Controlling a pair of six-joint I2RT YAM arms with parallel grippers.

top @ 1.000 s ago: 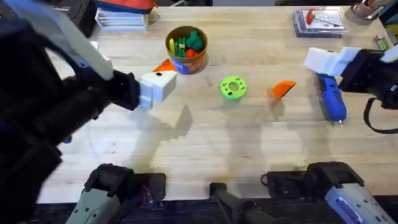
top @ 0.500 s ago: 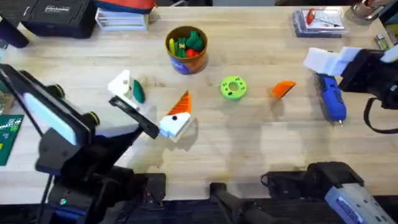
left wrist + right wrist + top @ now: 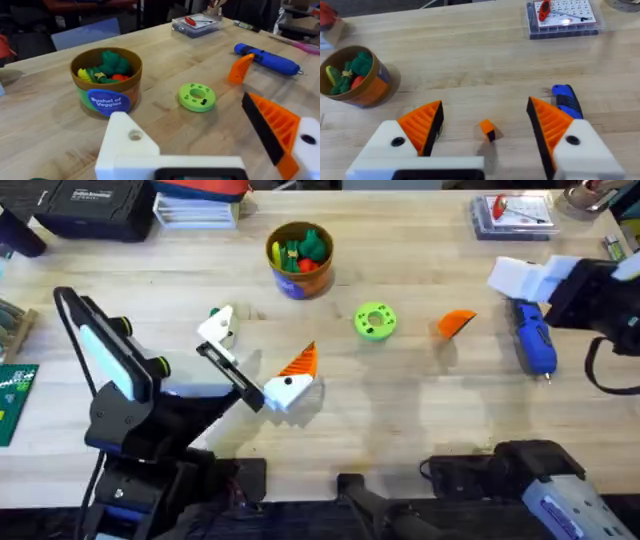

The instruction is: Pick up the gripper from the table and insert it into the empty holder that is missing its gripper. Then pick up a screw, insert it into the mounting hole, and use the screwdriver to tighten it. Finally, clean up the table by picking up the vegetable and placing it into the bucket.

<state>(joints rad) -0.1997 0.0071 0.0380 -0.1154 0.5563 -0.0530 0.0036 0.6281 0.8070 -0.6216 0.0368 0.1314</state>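
Orange wedge-shaped plastic gripper [image 3: 456,323] stands on the wooden table [image 3: 400,420] from above, unpicked; left wrist shows the left claw [image 3: 210,145] spread, one white finger block [image 3: 127,145] bare; right claw [image 3: 485,137] spread, should grab it.

Table [image 3: 420,410] — matt grained wood; screwdriver [image 3: 533,340] — seemingly glossy plastic.

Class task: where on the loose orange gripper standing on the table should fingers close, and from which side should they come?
Grip the gripper across its thicker end, coming from straight above. It stands upright on the table, tapering toward a point, with bare wood all around, so fingers can likely straddle the wide end.
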